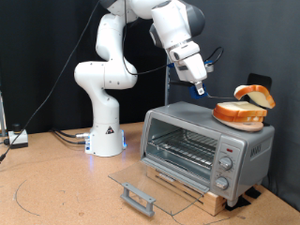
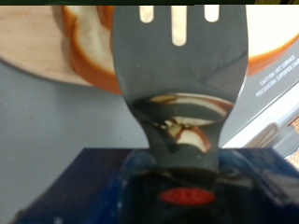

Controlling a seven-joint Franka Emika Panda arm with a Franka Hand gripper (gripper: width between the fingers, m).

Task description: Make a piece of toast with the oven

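Note:
My gripper (image 1: 198,86) hangs above the silver-grey oven (image 1: 164,122) and is shut on the blue handle of a black slotted spatula (image 2: 177,75). The thin blade (image 1: 217,97) reaches toward the exterior view's right, to a wooden plate (image 1: 234,118) on the oven's top. Three bread slices with orange-brown crust are on the plate. One (image 1: 255,94) leans up on the others. In the wrist view one slice (image 2: 89,42) shows on each side of the blade, the other being partly cut off (image 2: 276,33). The oven's glass door (image 1: 155,180) lies open and flat, and the wire rack (image 1: 183,145) is bare.
The door's grey bar handle (image 1: 138,195) sticks out over the table in front. Two knobs (image 1: 225,165) sit on the oven's front, at the exterior view's right. The oven stands on a wooden board (image 1: 202,195). The arm's white base (image 1: 106,131) stands behind, with cables (image 1: 66,137) beside it.

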